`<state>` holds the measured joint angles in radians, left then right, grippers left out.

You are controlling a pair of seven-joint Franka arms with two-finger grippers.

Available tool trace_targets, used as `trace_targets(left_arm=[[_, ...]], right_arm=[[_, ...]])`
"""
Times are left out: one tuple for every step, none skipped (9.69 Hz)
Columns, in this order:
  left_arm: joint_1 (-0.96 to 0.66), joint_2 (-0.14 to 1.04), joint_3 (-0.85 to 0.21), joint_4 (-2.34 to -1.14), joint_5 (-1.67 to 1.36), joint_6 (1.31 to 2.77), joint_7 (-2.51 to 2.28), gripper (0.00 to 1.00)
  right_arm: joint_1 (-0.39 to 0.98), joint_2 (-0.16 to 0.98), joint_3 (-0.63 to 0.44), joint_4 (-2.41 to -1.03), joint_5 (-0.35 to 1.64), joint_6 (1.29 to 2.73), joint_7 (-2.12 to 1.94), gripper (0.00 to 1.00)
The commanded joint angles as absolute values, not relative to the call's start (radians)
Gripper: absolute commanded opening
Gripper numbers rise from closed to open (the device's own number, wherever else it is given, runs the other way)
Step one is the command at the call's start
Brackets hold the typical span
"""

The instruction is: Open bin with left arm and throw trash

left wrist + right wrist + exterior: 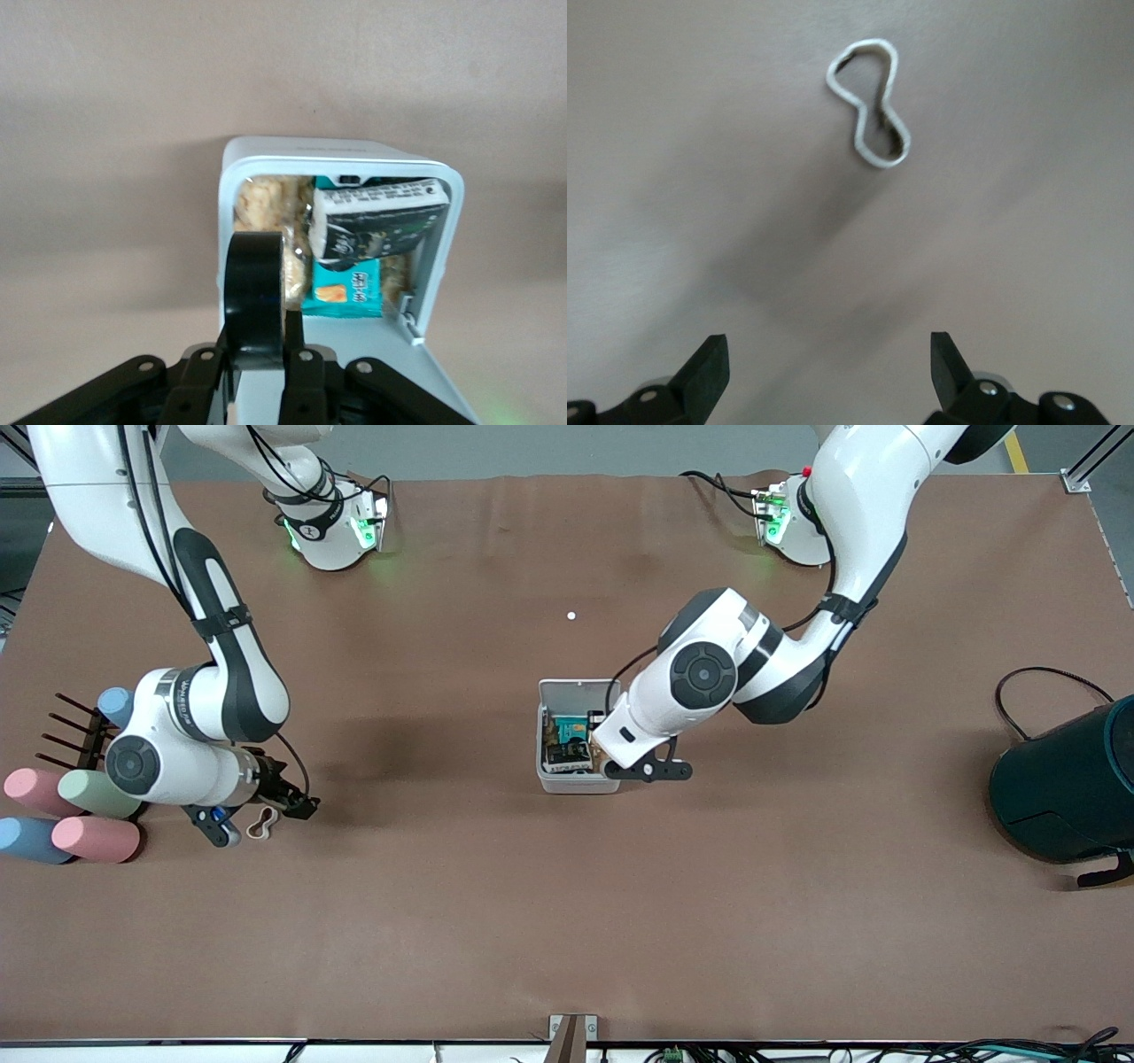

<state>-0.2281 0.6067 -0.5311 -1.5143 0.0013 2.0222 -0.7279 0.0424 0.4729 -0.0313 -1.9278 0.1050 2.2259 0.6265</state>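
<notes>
The white bin [576,784] stands mid-table with its lid [578,691] swung up. Inside lie a dark printed packet [381,221] and other snack wrappers. My left gripper [261,341] hangs over the bin's rim [341,149], shut on the black tape roll [254,283], which stands on edge between the fingers. Toward the right arm's end of the table, the beige figure-eight rubber loop [262,824] lies flat on the brown mat. My right gripper [260,817] hovers over it, open, with the loop [870,102] ahead of its fingertips and untouched.
Several pastel cylinders [96,838] and a dark pronged rack [84,735] sit beside the right arm's wrist. A large dark teal container [1067,784] with a cable stands at the left arm's end. A tiny white speck [570,615] lies farther from the front camera than the bin.
</notes>
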Motion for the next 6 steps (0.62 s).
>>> trace_targets(left_arm=[[-0.219, 0.629, -0.537, -1.516, -0.015, 2.040, -0.759, 0.00], [-0.218, 0.650, -0.535, -1.516, -0.015, 2.042, -0.764, 0.03], [-0.222, 0.669, -0.534, -1.517, -0.017, 2.055, -0.770, 0.05], [-0.222, 0.687, -0.534, -1.519, -0.014, 2.074, -0.803, 0.06], [-0.222, 0.692, -0.534, -1.519, -0.008, 2.075, -0.810, 0.07], [-0.219, 0.690, -0.534, -1.519, -0.006, 2.075, -0.808, 0.18]], right_arm=[[-0.049, 0.388, -0.012, -2.049, 0.091, 2.289, 0.360, 1.00], [-0.070, 0.394, -0.012, -2.048, 0.091, 2.311, 0.307, 1.00], [-0.074, 0.394, -0.012, -2.057, 0.091, 2.394, 0.305, 1.00], [-0.075, 0.408, -0.014, -2.101, 0.091, 2.531, 0.305, 1.00], [-0.080, 0.423, -0.014, -2.140, 0.091, 2.643, 0.301, 1.00], [-0.078, 0.428, -0.014, -2.138, 0.091, 2.649, 0.305, 1.00]])
